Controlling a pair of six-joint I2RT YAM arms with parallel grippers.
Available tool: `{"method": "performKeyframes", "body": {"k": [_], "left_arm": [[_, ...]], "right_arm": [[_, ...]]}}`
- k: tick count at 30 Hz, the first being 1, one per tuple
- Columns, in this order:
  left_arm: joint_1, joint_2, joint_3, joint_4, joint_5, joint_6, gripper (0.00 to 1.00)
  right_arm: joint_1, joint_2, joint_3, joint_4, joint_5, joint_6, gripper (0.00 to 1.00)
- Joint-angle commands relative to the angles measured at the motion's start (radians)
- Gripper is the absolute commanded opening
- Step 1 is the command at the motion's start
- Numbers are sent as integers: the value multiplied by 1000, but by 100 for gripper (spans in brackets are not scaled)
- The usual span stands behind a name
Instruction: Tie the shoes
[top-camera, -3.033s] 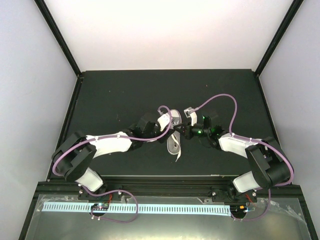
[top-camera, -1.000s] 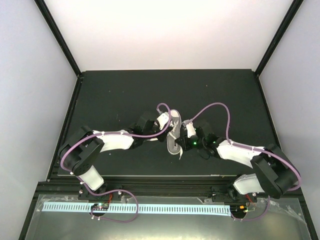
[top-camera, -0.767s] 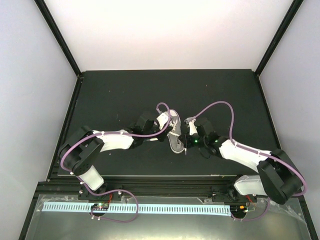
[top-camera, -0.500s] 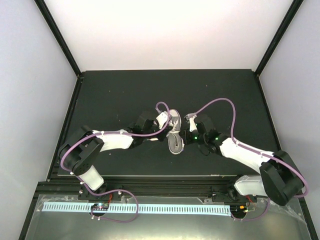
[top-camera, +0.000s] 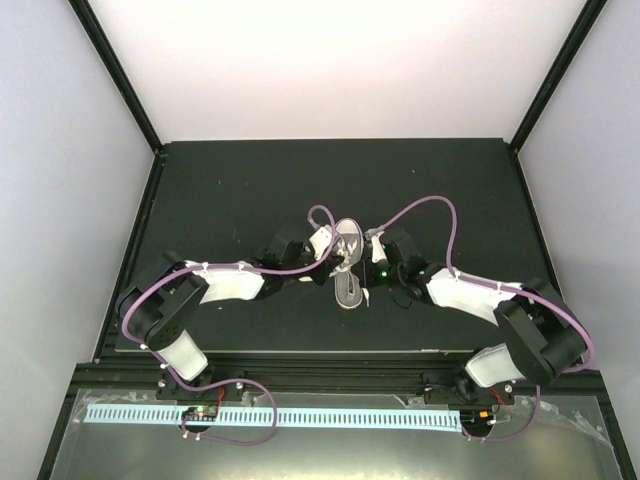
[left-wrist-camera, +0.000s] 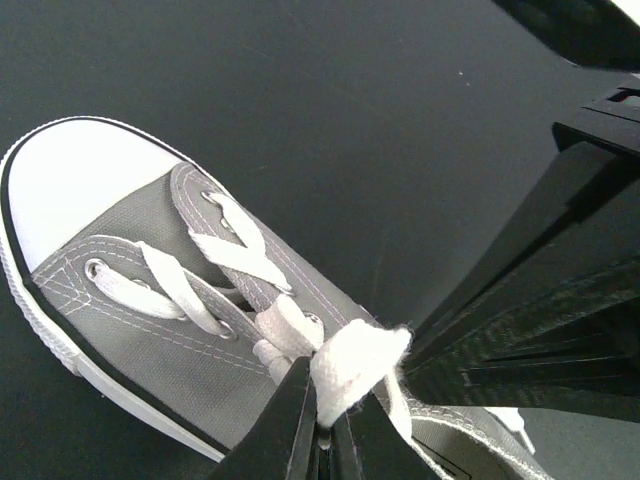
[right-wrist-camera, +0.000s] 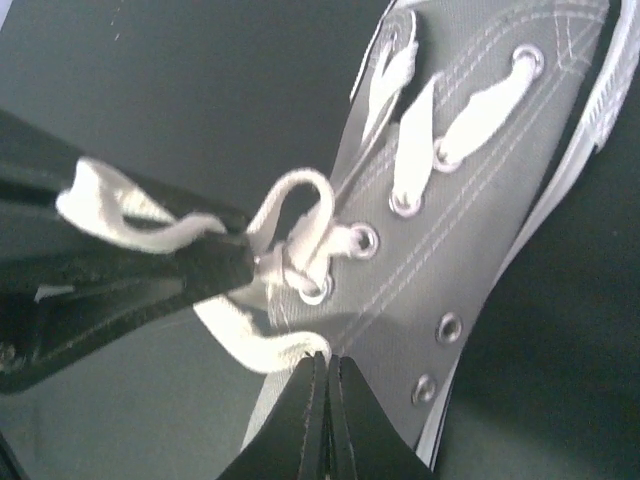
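Top view: your one sneaker (top-camera: 346, 268) lies mid-frame on the black table (top-camera: 220, 190). The left gripper (top-camera: 337, 262) meets it from the left and the right gripper (top-camera: 367, 275) from the right, both over the lacing.

Left wrist view: the fingers are pressed together at bottom centre, clamped on a fold of the white laces (left-wrist-camera: 352, 362). The toe cap sits upper left.

Right wrist view: the fingers are together at bottom centre, and a strand (right-wrist-camera: 262, 352) runs right up to their tips, so it looks pinched there. A small loop (right-wrist-camera: 300, 200) stands over the eyelets, left of centre.

I judge you are bringing the right gripper's lace to the left gripper. Bring the right strand in low to the left gripper, and open that gripper to take it. That way you don't lift or drag the sneaker. Watch for lace slipping out of either pinch.

Count: one sneaker, two grippers, one strand in each, one loop.
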Motion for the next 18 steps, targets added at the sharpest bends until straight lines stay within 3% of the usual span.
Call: {"method": "performKeyframes", "body": {"k": [1, 15, 18], "left_arm": [[4, -18, -7, 57, 39, -20, 2], [4, -21, -56, 140, 70, -82, 2], [5, -29, -59, 123, 76, -81, 13]], "right_arm": [[2, 48, 64, 77, 2, 8, 2], [1, 113, 101, 91, 47, -6, 2], [2, 122, 95, 102, 42, 1, 2]]}}
